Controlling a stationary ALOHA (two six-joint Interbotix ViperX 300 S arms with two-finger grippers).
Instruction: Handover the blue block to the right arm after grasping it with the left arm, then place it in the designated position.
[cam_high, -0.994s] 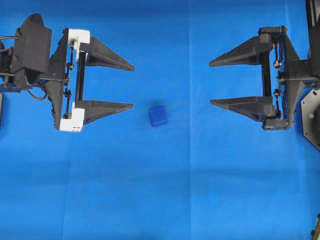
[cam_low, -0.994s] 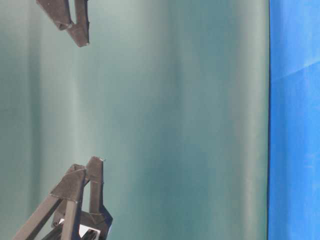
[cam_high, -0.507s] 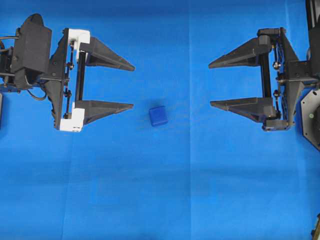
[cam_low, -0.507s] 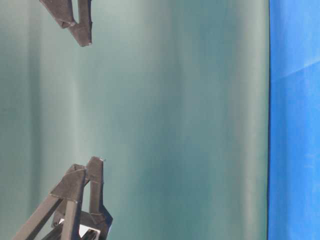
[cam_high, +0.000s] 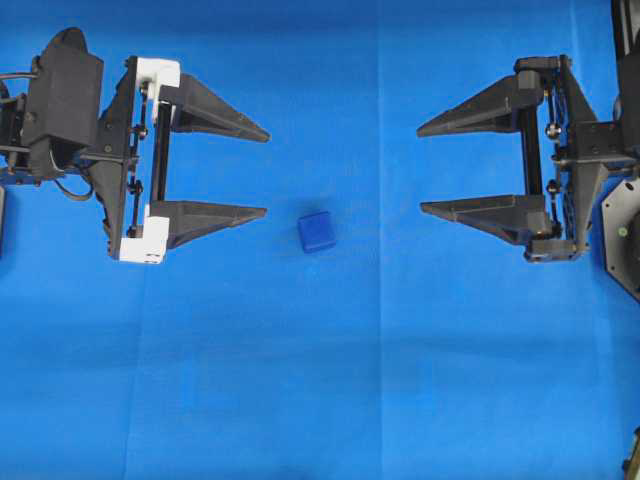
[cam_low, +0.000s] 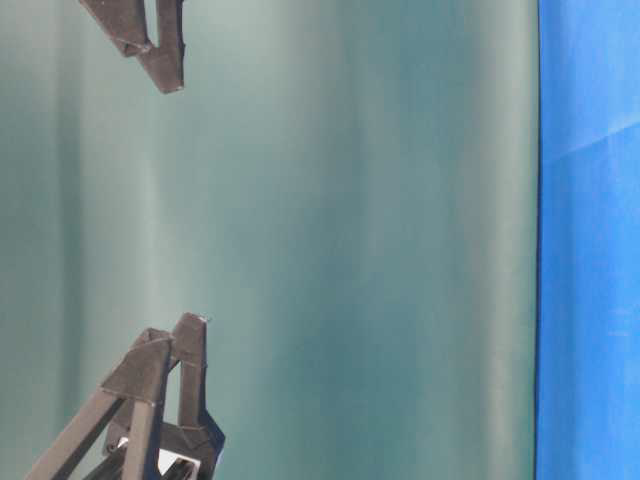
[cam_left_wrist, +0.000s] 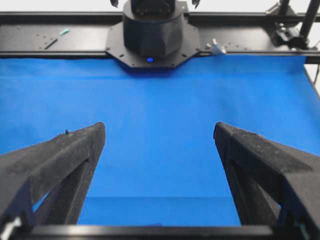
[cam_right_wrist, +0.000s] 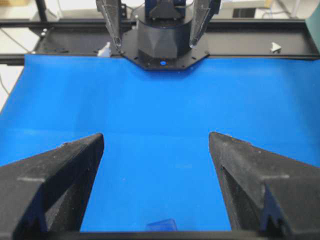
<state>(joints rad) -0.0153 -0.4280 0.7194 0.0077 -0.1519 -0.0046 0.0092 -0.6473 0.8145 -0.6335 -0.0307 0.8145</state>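
We are looking down on the blue cloth (cam_high: 320, 380), and we are taking the blue block (cam_high: 317, 231) as our landmark. It is sitting flat on the cloth, roughly midway between the two arms, and nothing is touching it.

To the left of the block, the left gripper (cam_high: 266, 172) with its white brackets is pointing toward the middle, its two fingers standing spread as wide as they go and gripping nothing. Its lower finger is ending near the block's left side, with bare cloth showing between them.

To the right of the block, the right arm (cam_high: 590, 150) is facing it with its all-black right gripper (cam_high: 421, 167), which is also standing well apart and carrying nothing. Its fingertips are lying farther from the block than the left ones.

From the right wrist view we are seeing the top of the block (cam_right_wrist: 162, 225) peeking in at the lower edge, between the two dark fingers (cam_right_wrist: 55, 175). From the left wrist view only a sliver at the bottom edge is showing, too small for us to tell what it is.
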